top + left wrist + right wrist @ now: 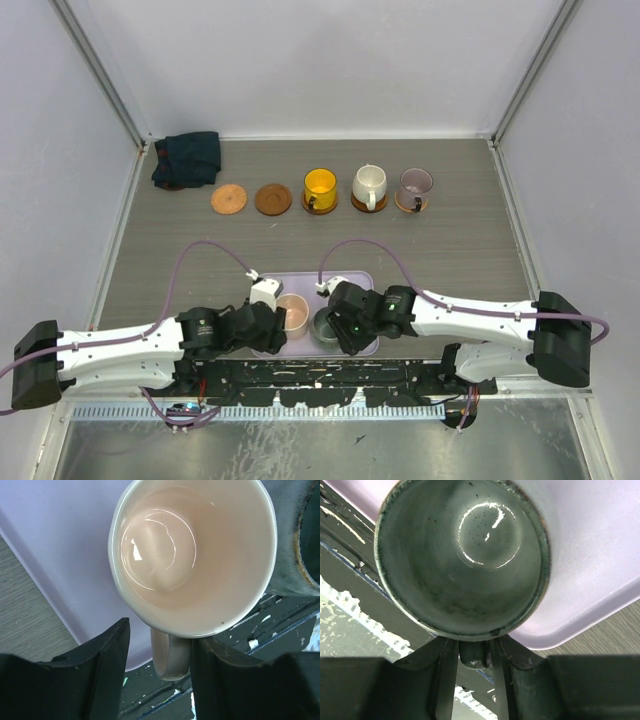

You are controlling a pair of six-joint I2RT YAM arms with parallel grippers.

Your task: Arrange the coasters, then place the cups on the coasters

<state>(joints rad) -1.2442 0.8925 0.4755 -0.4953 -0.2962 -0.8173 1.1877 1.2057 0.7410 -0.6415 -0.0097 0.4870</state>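
Grey-green cup [465, 555]: handle [475, 656] between the right fingers [445, 685].

Robotics lab test cell. Left arm [110, 357] and right arm [470, 315] mounted at near edge of wood-grain desk [460, 260]; blank white walls [320, 60]; metal corner posts [99, 70]; purple cables [205, 243] looped off arms.

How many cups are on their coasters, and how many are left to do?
Done: the yellow mug, white mug and purple mug stand on coasters. In hand: the left end effector straddles the handle of the pink mug, and the right end effector straddles the handle of the green mug, both mugs in the tray. Left: move them onto the bare tan coaster and brown coaster.
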